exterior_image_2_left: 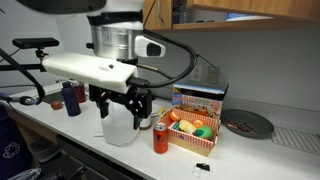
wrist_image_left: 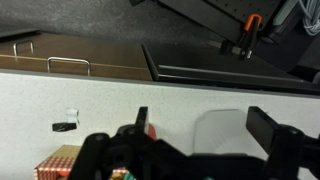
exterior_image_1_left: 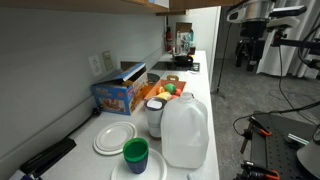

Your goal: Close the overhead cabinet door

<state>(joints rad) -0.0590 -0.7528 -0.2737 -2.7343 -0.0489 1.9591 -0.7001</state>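
The overhead cabinet door (exterior_image_2_left: 158, 12) is a light tan wood panel at the top of an exterior view. It stands swung out beside a dark open cabinet interior (exterior_image_2_left: 182, 12). My gripper (exterior_image_2_left: 122, 108) hangs well below it over the counter, fingers spread and empty. It also shows far back in an exterior view (exterior_image_1_left: 249, 48). In the wrist view my gripper (wrist_image_left: 205, 125) is open with nothing between the fingers. It points down at the white counter, with wooden cabinets with metal handles (wrist_image_left: 65, 62) above it in the picture. A dark panel (wrist_image_left: 215, 60) lies to their right; I cannot tell what it is.
The white counter (exterior_image_1_left: 205, 100) holds a milk jug (exterior_image_1_left: 185, 130), white plates (exterior_image_1_left: 113, 138), a green cup (exterior_image_1_left: 135, 152), a blue box (exterior_image_1_left: 118, 95) and a basket of fruit (exterior_image_2_left: 190, 128). A red can (exterior_image_2_left: 160, 138) and a dark plate (exterior_image_2_left: 245, 123) stand nearby.
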